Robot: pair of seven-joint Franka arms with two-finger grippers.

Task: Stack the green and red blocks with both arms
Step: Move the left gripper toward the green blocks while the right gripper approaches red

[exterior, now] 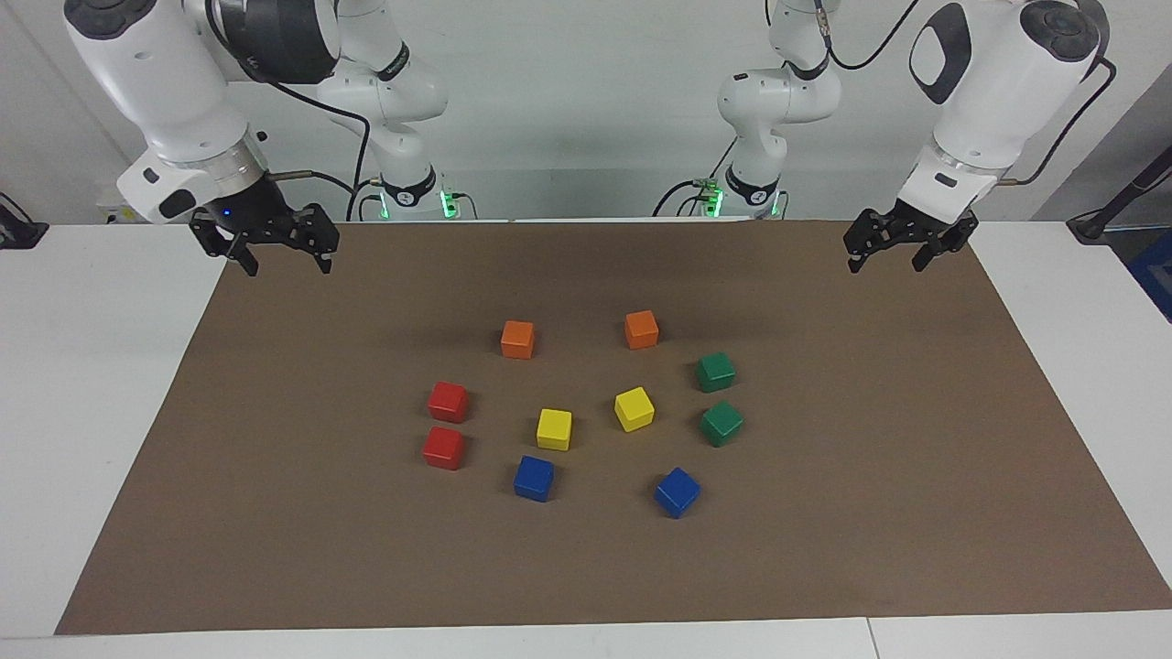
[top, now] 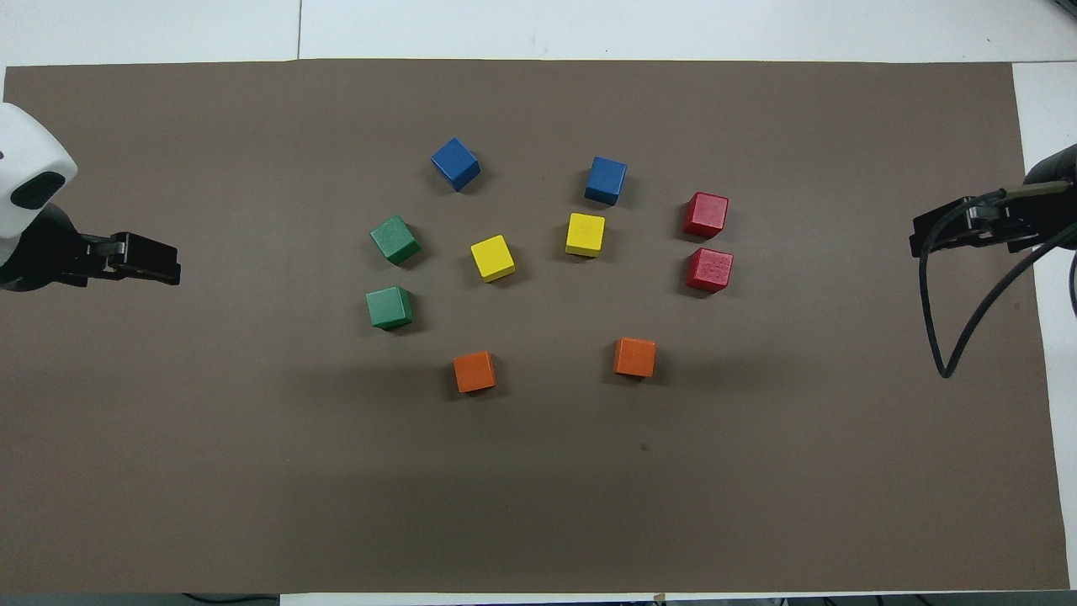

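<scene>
Currently, the two green blocks lie toward the left arm's end of the cluster on the brown mat (top: 168, 471). One green block (exterior: 715, 372) sits nearer to the robots; the other green block (exterior: 721, 423) sits just beside it, farther from the robots, with a gap between them. Both lie well apart from the left gripper (exterior: 886, 260), which hangs above the middle of the mat's edge at the left arm's end. Its fingers are spread apart and hold nothing.

The two red blocks lie toward the right arm's end of the cluster. One red block (exterior: 449, 402) sits nearer to the robots; the other red block (exterior: 444, 448) sits just beside it, farther away, not touching. Both lie well apart from the right gripper (exterior: 286, 260), which hangs over the middle of the mat's edge at the right arm's end. Its fingers are likewise spread and empty.

Each arm is folded with its wrist pointing down, fingers toward the mat. Both arms wait.

All four blocks are small cubes of equal size, resting flat and unstacked. The farther green block is turned slightly relative to its neighbour.

Between the green and red pairs lie two orange cubes (exterior: 517, 339) nearest the robots, two yellow cubes (exterior: 554, 428) in the middle, and two blue cubes (exterior: 534, 478) farthest away.
</scene>
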